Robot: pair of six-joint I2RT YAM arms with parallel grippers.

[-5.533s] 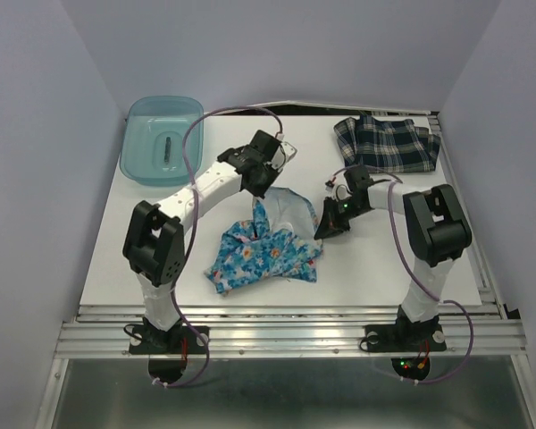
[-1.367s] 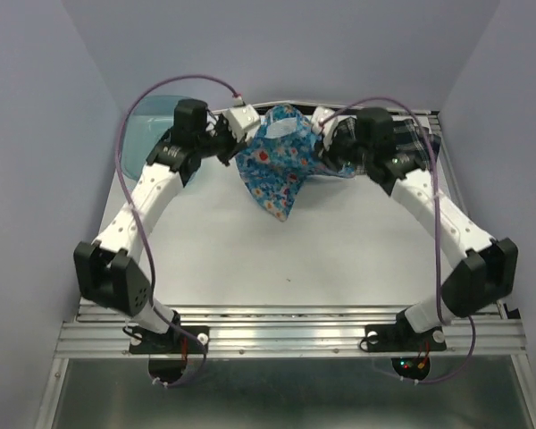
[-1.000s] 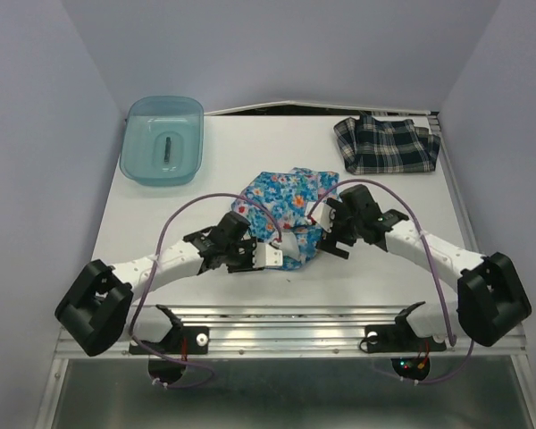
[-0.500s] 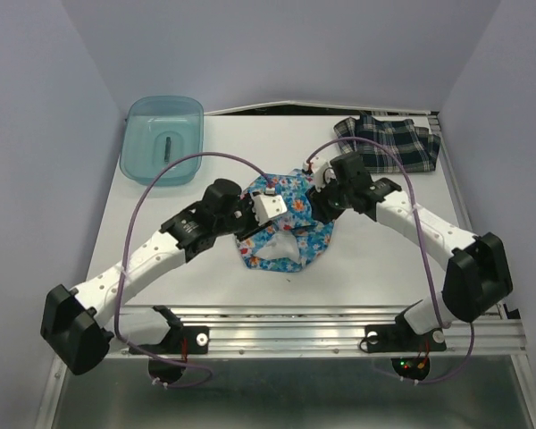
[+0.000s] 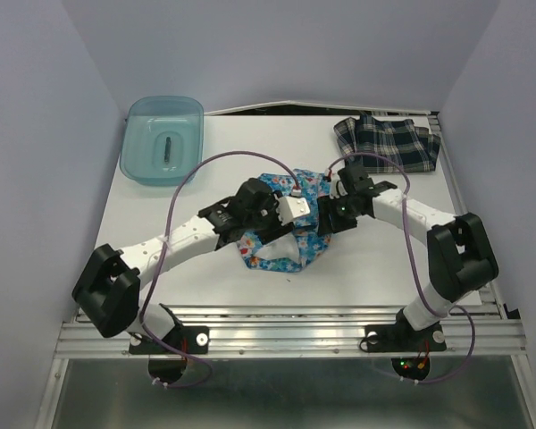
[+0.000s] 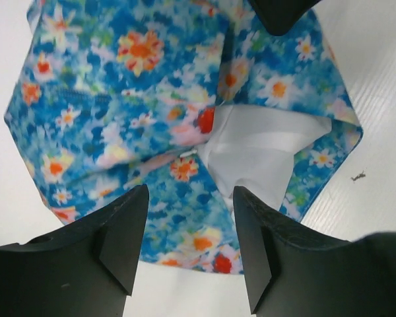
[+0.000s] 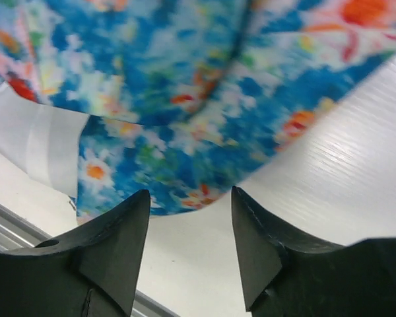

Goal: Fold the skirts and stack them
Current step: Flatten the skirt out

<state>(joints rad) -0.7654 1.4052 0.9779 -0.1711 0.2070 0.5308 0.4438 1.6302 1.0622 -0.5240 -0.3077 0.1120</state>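
The bright blue flowered skirt point(image 5: 295, 251) lies bunched at the table's middle, and its white lining point(image 6: 264, 148) shows through a gap in the folds. My left gripper point(image 5: 297, 214) hovers over the skirt's middle, open, its fingers point(image 6: 122, 231) apart with nothing between them. My right gripper point(image 5: 332, 214) stands open just off the skirt's right edge, over cloth hem point(image 7: 185, 191) and bare table. The navy-and-white plaid skirt point(image 5: 386, 143) lies folded at the back right, away from both grippers.
A translucent teal bin point(image 5: 163, 138) sits at the back left corner. The table's metal front rail point(image 5: 286, 326) runs along the near edge. Both arms reach inward and nearly meet over the flowered skirt.
The flowered skirt was held up between both grippers, then laid down at the middle. The left gripper has opened and let go. The right gripper has risen a little at the skirt's right edge.
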